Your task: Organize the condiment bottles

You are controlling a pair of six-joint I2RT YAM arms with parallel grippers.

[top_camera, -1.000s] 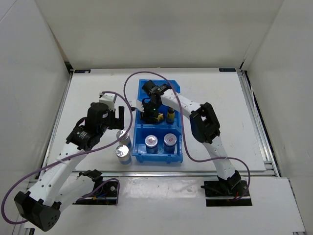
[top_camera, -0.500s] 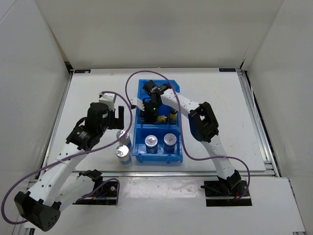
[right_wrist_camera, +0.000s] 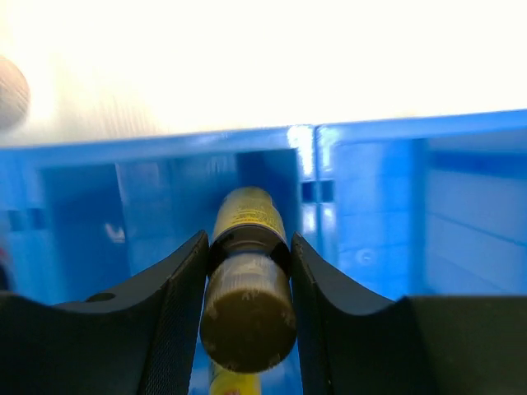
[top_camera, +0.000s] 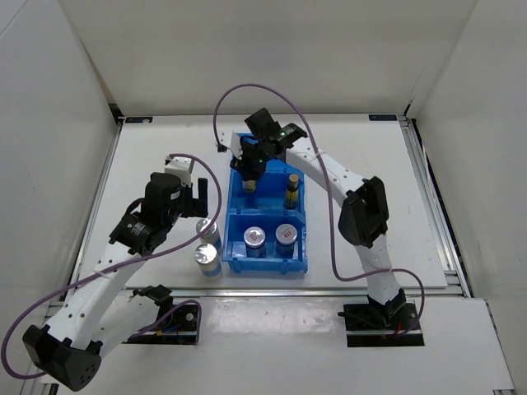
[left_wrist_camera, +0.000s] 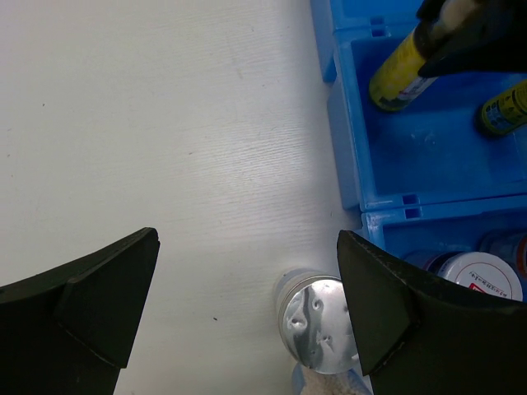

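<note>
Since like seems meant to sit with like, the right claw (top_camera: 250, 167) is clamped on a slim amber bottle (top_camera: 249, 183) just under its cap. It holds the bottle tilted over the left side of the middle compartment of the blue bin (top_camera: 263, 265). The second amber bottle (top_camera: 291, 191) stands upright on that compartment's right side. Whether the held bottle's base touches the bin floor I cannot tell.

Two red-and-white jars (top_camera: 255, 239) share the compartment closest to the worktop's near edge. Two silver-capped shakers (top_camera: 207, 231) stand outside, just left of the bin toward the near edge. The left claw (top_camera: 200, 196) hangs over them with its jaws wide, probably ready for one. The far compartment, largely hidden by the right arm, looks like the spot left for them.

The worktop (top_camera: 370, 181) is white and matte with a faint grain, so small bases should stand steady. Plain white walls (top_camera: 263, 58) close it in at the far edge and both sides, and a metal rail (top_camera: 428, 206) runs along the right edge.
</note>
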